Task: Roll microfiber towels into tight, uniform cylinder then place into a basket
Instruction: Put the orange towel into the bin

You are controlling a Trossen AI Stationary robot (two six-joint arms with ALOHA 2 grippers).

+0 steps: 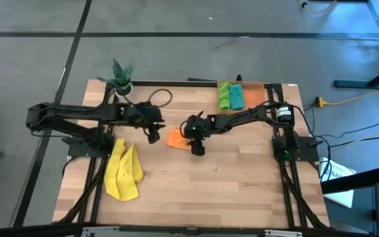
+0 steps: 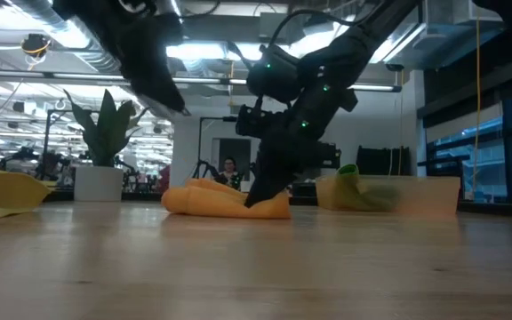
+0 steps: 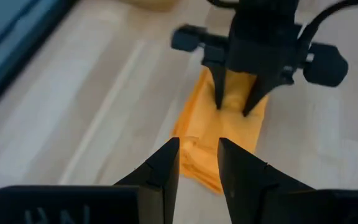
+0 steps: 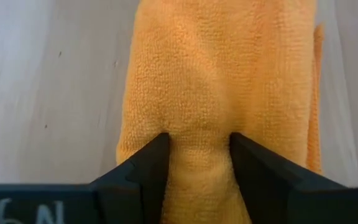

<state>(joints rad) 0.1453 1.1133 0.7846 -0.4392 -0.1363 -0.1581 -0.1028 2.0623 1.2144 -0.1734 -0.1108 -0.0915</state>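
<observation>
The soft orange microfiber towel [image 4: 219, 93] lies bunched mid-table; the right gripper [image 4: 199, 163] has a fold between its 2 open fingers. The left gripper [image 3: 197, 163] hovers just beside it, fingers slightly parted, empty.

Wooden table [image 1: 229, 184]: towels [image 1: 123, 172], basket [image 1: 256, 92], plant [image 1: 121, 76].

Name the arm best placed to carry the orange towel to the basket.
Right. Its end effector is already at the orange towel and sits nearer the basket; the left end effector hovers open, off the towel.

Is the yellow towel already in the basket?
No, the yellow towel lies loose on the table's front left, far from the basket.
</observation>
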